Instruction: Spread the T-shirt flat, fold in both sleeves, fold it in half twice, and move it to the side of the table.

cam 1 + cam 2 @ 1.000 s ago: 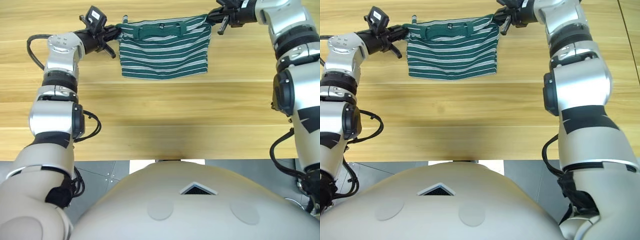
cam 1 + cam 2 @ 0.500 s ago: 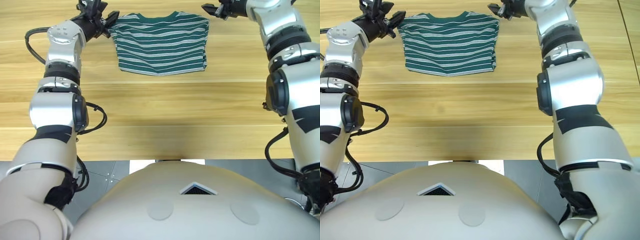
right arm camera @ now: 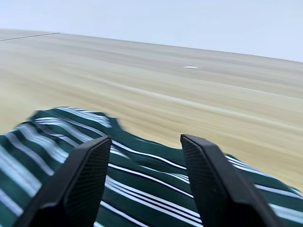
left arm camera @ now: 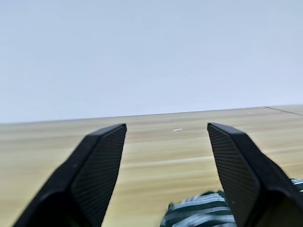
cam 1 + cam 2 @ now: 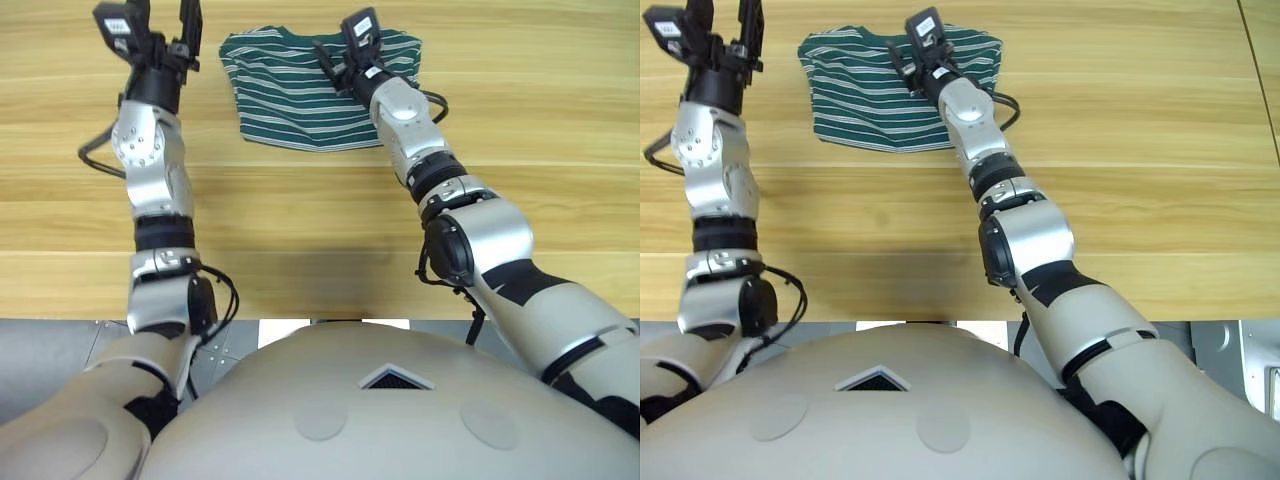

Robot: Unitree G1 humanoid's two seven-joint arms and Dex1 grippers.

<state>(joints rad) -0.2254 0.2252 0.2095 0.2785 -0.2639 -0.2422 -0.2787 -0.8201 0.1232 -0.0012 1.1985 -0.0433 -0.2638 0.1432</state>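
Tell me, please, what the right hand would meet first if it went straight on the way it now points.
The right hand would probably meet nothing close by, passing above the T-shirt, its far part lying just ahead; past it is bare table. Depth is unclear.

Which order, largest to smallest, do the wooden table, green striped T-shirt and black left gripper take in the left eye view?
1. Light wooden table.
2. Folded green-and-white striped T-shirt.
3. Black left gripper, clearly smallest in view, though it may sit nearer the camera.
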